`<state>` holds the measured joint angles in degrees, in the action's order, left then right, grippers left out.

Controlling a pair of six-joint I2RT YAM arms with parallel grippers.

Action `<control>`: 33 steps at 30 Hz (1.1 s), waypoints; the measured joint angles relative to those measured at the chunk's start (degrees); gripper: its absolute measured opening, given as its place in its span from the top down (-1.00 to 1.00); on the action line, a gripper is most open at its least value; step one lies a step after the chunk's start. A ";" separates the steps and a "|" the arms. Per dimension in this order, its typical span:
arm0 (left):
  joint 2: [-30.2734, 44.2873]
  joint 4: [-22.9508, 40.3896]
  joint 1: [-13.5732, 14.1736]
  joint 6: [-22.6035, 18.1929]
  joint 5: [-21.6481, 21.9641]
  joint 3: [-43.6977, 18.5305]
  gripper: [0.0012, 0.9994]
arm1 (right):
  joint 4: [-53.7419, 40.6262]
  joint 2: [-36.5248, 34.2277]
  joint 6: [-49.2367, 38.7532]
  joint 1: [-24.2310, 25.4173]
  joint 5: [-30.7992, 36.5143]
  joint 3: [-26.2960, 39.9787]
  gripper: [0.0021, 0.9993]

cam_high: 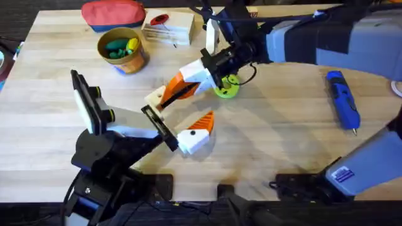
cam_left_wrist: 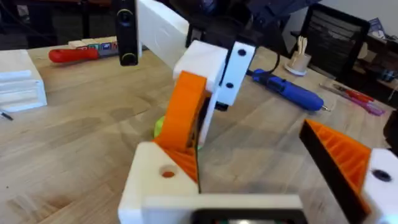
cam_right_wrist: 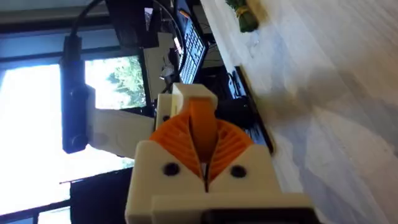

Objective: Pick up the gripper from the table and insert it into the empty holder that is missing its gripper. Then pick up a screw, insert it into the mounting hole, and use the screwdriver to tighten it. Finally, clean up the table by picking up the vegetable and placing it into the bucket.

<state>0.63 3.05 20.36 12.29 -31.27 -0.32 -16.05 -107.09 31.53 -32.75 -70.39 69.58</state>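
My right gripper [cam_right_wrist: 205,158] is shut on the small orange gripper [cam_right_wrist: 202,121], pinched between its ribbed orange pads. It presses this piece against the plain white holder [cam_left_wrist: 149,186] on my left arm, the finger at the table's middle [cam_high: 156,97]. My left gripper [cam_left_wrist: 249,155] stands open; its other finger [cam_left_wrist: 342,155] carries an orange ribbed pad. The blue screwdriver [cam_high: 342,99] lies on the table at the right. The yellow-orange bucket [cam_high: 139,59] stands at the back left with green and yellow pieces inside. The screw is out of view.
A green-and-yellow ring [cam_high: 227,88] lies under the right arm. A white box [cam_high: 173,31] with a red-handled screwdriver [cam_high: 160,20] and a red pouch [cam_high: 113,12] sit along the back edge. Bare wood lies between the ring and the blue screwdriver.
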 joint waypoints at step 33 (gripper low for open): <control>0.00 -0.04 1.16 -0.90 -3.92 0.00 -0.97 | -0.21 -0.01 -3.72 -0.50 -3.40 0.00 -0.22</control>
<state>0.62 3.01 21.52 11.40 -35.19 -0.32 -16.26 -107.10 27.81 -33.26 -73.79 69.58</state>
